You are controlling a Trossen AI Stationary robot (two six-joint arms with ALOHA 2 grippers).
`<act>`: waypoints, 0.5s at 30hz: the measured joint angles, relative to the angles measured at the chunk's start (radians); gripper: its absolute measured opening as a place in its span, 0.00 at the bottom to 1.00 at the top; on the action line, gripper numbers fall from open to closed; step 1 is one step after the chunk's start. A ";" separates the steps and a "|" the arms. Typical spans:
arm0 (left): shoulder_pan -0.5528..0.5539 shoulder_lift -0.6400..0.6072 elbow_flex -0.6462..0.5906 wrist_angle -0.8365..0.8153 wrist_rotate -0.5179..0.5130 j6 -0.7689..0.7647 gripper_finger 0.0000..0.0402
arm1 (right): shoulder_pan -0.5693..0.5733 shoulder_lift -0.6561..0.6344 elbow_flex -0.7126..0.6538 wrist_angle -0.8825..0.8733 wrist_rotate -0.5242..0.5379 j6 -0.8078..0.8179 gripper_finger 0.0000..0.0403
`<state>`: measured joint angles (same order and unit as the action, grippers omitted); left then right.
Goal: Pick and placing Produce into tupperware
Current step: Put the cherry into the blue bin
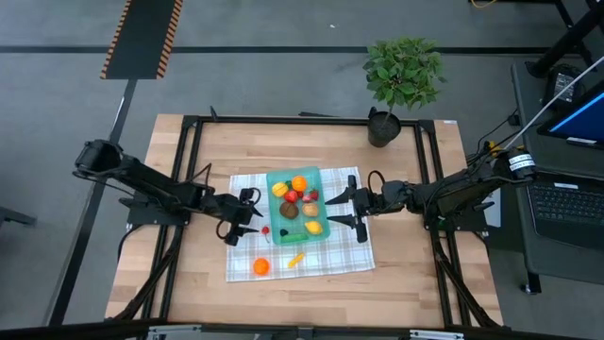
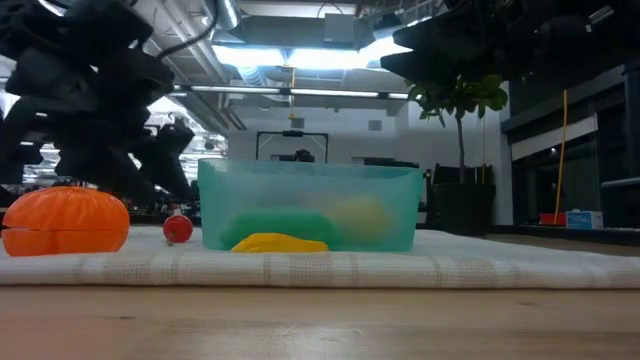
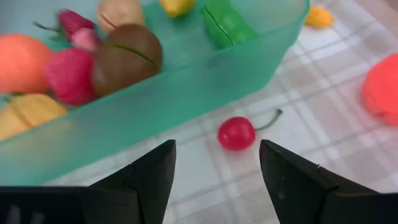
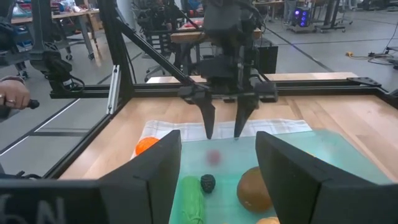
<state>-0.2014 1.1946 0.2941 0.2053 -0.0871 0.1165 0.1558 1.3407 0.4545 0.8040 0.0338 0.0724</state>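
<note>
The teal tupperware stands on the checked cloth and holds several toy produce pieces: orange, yellow, red, brown and green. A red cherry lies on the cloth beside the tupperware's left wall. An orange fruit and a yellow piece lie on the cloth nearer the front. My left gripper is open, low over the cloth, its fingers on either side of the cherry's line and short of it. My right gripper is open and empty at the tupperware's right rim.
A potted leafy plant stands at the table's far right. The cloth's right part and the bare wood around it are free. In the low view the orange fruit lies to the left of the tupperware and the yellow piece in front of it.
</note>
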 joint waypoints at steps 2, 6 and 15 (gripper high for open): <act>0.018 0.020 0.006 0.000 0.049 0.000 0.56 | 0.000 0.000 0.000 0.000 0.000 0.001 0.52; 0.027 0.045 0.027 0.002 0.065 0.000 0.56 | 0.000 0.000 0.000 0.000 0.000 0.001 0.52; 0.027 0.043 0.028 -0.002 0.045 0.000 0.56 | 0.000 0.000 0.000 -0.001 0.000 0.000 0.52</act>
<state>-0.1741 1.2377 0.3222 0.2036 -0.0418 0.1166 0.1558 1.3407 0.4545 0.8032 0.0341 0.0723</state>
